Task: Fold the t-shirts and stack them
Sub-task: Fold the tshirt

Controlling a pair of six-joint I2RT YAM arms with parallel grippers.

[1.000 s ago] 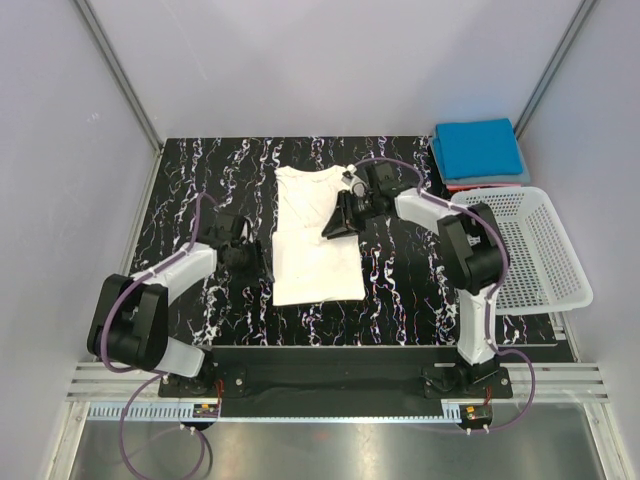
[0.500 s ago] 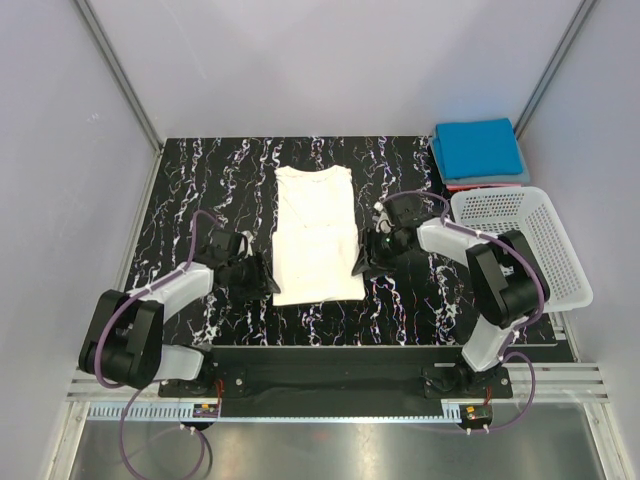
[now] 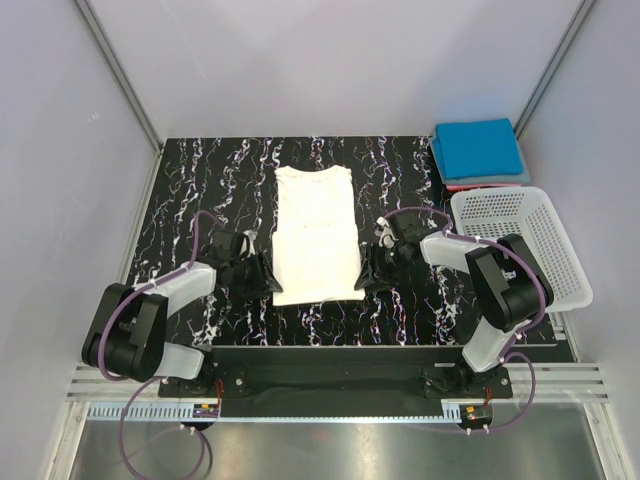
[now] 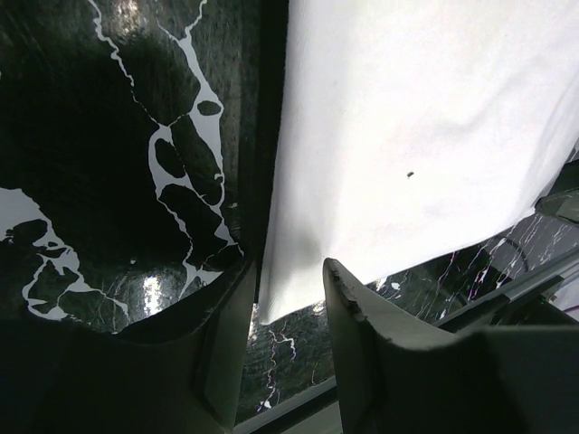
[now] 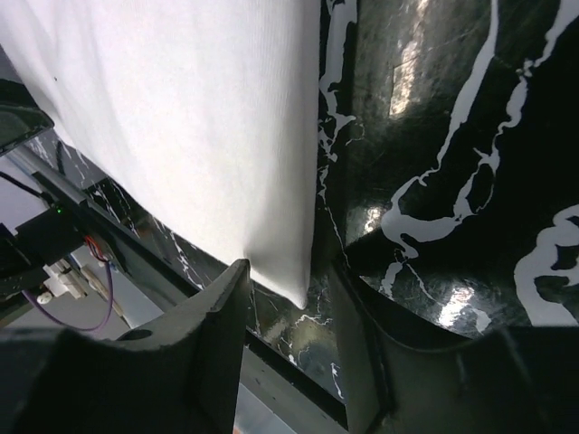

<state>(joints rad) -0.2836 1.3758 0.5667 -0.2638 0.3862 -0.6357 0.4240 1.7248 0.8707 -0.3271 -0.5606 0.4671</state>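
1. From above, the white t-shirt (image 3: 316,235) lies flat in the middle of the black marbled table (image 3: 200,190). It is folded into a long narrow strip, with its collar end toward the far edge and its hem toward the near edge.
2. In the same view, the blue t-shirt (image 3: 478,148) sits folded at the far right corner. It rests on a grey folded piece above the red t-shirt (image 3: 470,185), of which only a thin edge shows. Just nearer, the white lattice basket (image 3: 540,250) stands at the right edge, partly overhanging it.
3. The left gripper (image 3: 262,277) is low at the near left corner of the white shirt. The right gripper (image 3: 372,272) is low at its near right corner.
4. In the left wrist view, the left claw (image 4: 288,267) is spread, with a clear gap between its two fingers. The shirt's near left corner (image 4: 416,117) lies in that gap on the table (image 4: 109,181).
5. In the right wrist view, the right claw (image 5: 289,267) is likewise spread. The shirt's near right corner (image 5: 181,108) points down into the gap, flat against the table (image 5: 452,136).
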